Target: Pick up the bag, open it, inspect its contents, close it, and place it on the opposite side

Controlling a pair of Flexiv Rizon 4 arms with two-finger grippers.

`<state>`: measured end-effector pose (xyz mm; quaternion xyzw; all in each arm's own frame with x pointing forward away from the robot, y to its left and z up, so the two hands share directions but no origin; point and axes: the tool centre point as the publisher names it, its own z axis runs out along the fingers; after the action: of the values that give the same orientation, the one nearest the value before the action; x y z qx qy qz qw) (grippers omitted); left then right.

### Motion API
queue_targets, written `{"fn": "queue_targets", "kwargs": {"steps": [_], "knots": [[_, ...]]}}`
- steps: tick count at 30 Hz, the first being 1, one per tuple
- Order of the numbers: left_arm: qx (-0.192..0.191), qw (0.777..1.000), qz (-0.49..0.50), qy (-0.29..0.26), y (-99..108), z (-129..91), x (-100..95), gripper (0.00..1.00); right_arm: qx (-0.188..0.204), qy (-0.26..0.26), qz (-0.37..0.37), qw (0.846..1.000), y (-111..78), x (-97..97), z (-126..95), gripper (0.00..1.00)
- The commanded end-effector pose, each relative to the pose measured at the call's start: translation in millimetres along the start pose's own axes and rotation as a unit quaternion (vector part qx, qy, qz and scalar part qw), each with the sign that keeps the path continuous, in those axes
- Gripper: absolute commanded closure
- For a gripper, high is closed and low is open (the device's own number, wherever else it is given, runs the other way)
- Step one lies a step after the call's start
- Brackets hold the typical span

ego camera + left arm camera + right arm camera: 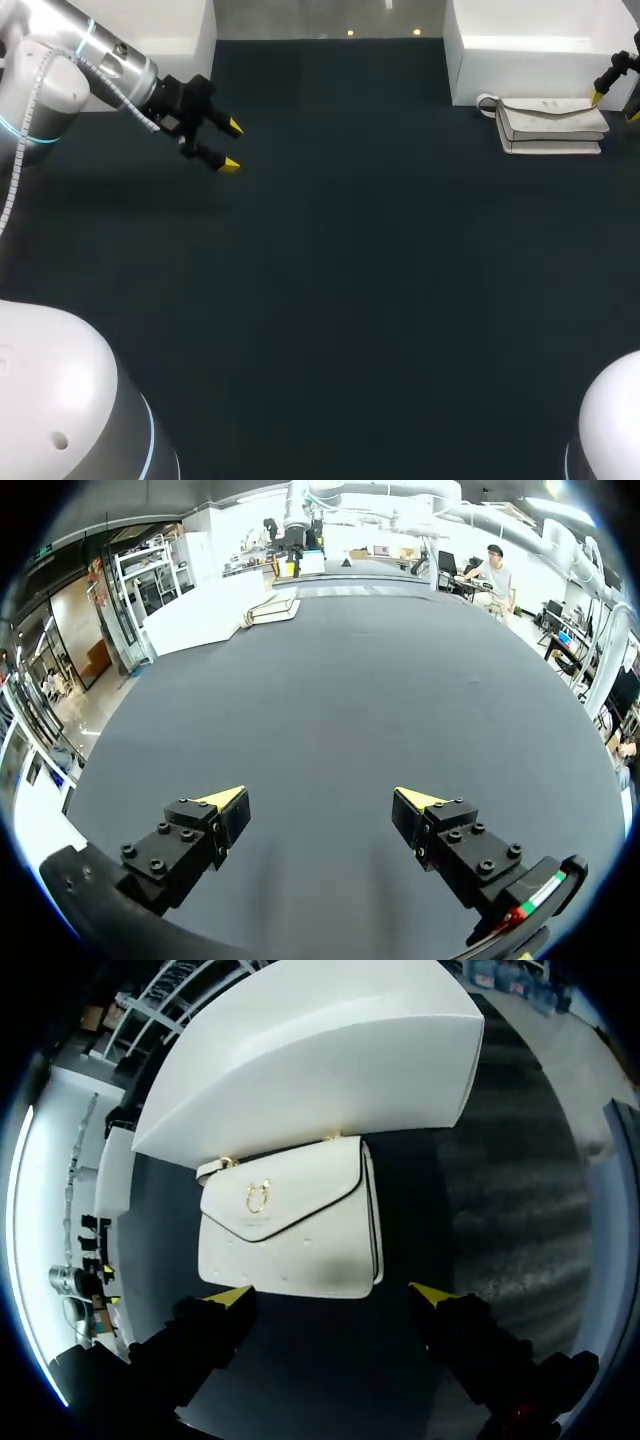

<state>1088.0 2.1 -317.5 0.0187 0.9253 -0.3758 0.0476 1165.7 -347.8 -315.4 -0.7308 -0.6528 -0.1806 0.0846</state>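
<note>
A white handbag with a closed flap and gold clasp lies flat on the dark table at the far right, against a white box. In the right wrist view the bag rests just ahead of my right gripper, which is open, its yellow tips apart and clear of the bag's near edge. In the head view my right gripper hovers at the bag's right end. My left gripper hangs open over the far left of the table, holding nothing. From the left wrist, the bag shows far across the table beyond my left gripper.
A white box stands behind the bag at the far right, and another white block sits at the far left. The dark mat stretches between them.
</note>
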Motion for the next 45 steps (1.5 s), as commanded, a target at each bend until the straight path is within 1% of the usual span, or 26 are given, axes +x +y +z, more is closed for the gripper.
{"fn": "queue_targets", "kwargs": {"steps": [1,7,13,14,15,17,19,21,23,24,25,32,40,42,45], "knots": [[0.002,1.000,0.001,-0.001,1,1,-0.3,0.00,0.092,0.066,0.005,0.994,14.6,-13.6,9,0.00],[0.002,1.000,0.001,-0.001,1,1,-0.3,0.00,0.095,0.101,0.016,0.990,19.4,-21.9,22,0.00],[0.002,1.000,0.001,-0.001,1,1,-0.3,0.00,0.105,0.126,0.015,0.986,24.3,-21.9,35,0.00],[0.002,1.000,0.001,-0.001,1,1,-0.3,0.00,0.106,0.131,0.015,0.986,25.6,-22.5,37,0.02],[0.002,1.000,0.001,-0.001,1,1,-0.3,0.00,0.107,0.133,0.015,0.985,26.9,-22.9,39,0.05],[0.002,1.000,0.001,-0.001,1,1,-0.3,0.00,0.110,0.143,0.015,0.984,28.5,-22.6,42,0.08],[0.002,1.000,0.001,-0.001,1,1,-0.3,0.00,0.111,0.148,0.014,0.983,30.1,-20.4,44,0.15],[0.002,1.000,0.001,-0.001,1,1,-0.3,0.00,0.113,0.155,0.014,0.981,32.2,-21.3,47,0.29],[0.002,1.000,0.001,-0.001,1,1,-0.3,0.00,0.113,0.162,0.015,0.980,33.8,-21.1,49,0.38],[0.002,1.000,0.001,-0.001,1,1,-0.3,0.00,0.113,0.164,0.014,0.980,34.4,-20.9,50,0.41],[0.002,1.000,0.001,-0.001,1,1,-0.3,0.00,0.114,0.166,0.014,0.979,35.1,-20.4,51,0.41],[0.002,1.000,0.001,-0.001,1,1,-0.3,0.00,0.115,0.175,0.012,0.978,38.9,-18.2,56,0.52],[0.002,1.000,0.001,-0.001,1,1,-0.3,0.00,0.114,0.191,0.011,0.975,41.7,-15.9,60,0.57],[0.002,1.000,0.001,-0.001,1,1,-0.3,0.00,0.114,0.196,0.011,0.974,41.9,-14.7,61,0.64],[0.002,1.000,0.001,-0.001,1,1,-0.3,0.00,0.113,0.198,0.011,0.974,41.8,-13.9,62,0.80]]}}
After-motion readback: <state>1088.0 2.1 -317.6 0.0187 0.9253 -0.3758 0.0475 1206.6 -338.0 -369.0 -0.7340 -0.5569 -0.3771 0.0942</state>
